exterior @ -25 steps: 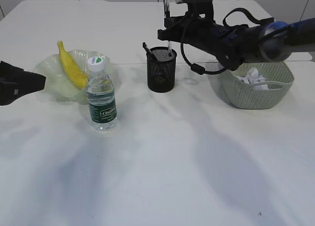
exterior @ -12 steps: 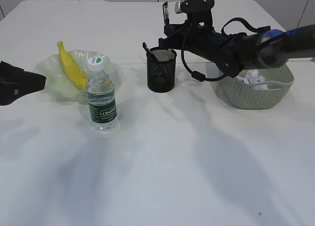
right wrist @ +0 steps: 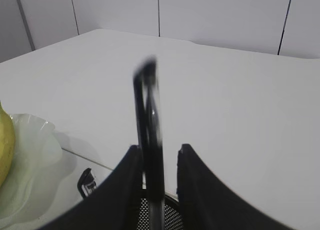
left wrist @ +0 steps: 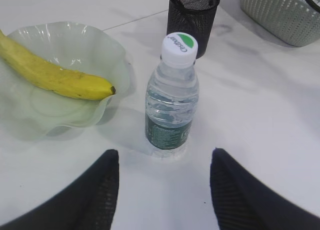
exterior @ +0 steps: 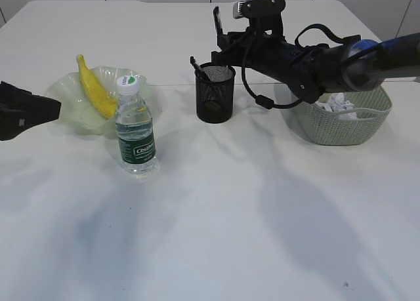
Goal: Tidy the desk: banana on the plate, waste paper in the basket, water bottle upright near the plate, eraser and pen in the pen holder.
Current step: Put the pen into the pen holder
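a: what's on the left?
b: a banana (exterior: 95, 89) on the plate (exterior: 71, 107), and an upright bottle (exterior: 135, 127) just in front of it.
a: and the right arm?
b: its gripper (exterior: 220, 31) hangs above the holder (exterior: 215, 92), a pen (exterior: 217, 24) standing upright in it. paper (exterior: 337, 105) lies in the basket (exterior: 344, 122).

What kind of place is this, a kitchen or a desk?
Probably a desk set up for robot practice: a white table holding a mesh pen holder, a wastepaper basket and a banana on a plate.
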`<state>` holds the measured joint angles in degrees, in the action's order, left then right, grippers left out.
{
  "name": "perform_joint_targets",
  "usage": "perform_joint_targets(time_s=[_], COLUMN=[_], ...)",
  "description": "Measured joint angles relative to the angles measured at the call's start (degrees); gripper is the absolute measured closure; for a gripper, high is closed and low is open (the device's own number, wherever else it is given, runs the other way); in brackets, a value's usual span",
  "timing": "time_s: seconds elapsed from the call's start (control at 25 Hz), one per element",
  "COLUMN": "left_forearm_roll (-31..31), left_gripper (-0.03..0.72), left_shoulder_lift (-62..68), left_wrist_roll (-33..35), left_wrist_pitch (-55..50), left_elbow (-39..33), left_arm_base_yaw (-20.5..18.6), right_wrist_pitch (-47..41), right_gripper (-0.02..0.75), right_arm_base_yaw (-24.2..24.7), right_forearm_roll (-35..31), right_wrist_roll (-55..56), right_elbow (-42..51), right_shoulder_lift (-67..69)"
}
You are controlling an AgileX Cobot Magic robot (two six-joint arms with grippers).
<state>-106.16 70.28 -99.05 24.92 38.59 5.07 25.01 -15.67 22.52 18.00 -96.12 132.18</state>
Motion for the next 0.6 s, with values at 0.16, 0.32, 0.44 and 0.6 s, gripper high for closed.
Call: perform_joint_targets(time_s=[0.16,0.32,0.44,0.6], left_forearm_roll=[0.0,0.0,0.0,0.0], left_gripper=[0.284,0.285,0.291,0.293], left_shoulder_lift=[0.0,0.0,0.0,0.0], left_wrist_roll=[0.0,0.0,0.0,0.0], left_wrist_pitch=[0.0,0.0,0.0,0.0], left_elbow=[0.0,0.0,0.0,0.0], left_arm_base_yaw=[0.0,0.0,0.0,0.0], right_wrist_pitch=[0.0,0.0,0.0,-4.18], right_gripper=[0.517,0.507,0.506,0.505], right_arm_base_yaw=[0.0,0.0,0.0,0.0], right_forearm_roll=[0.0,0.0,0.0,0.0], right_wrist_roll=[0.0,0.0,0.02,0.02], right_elbow=[0.0,0.0,0.0,0.0], right_shoulder_lift=[0.0,0.0,0.0,-0.68])
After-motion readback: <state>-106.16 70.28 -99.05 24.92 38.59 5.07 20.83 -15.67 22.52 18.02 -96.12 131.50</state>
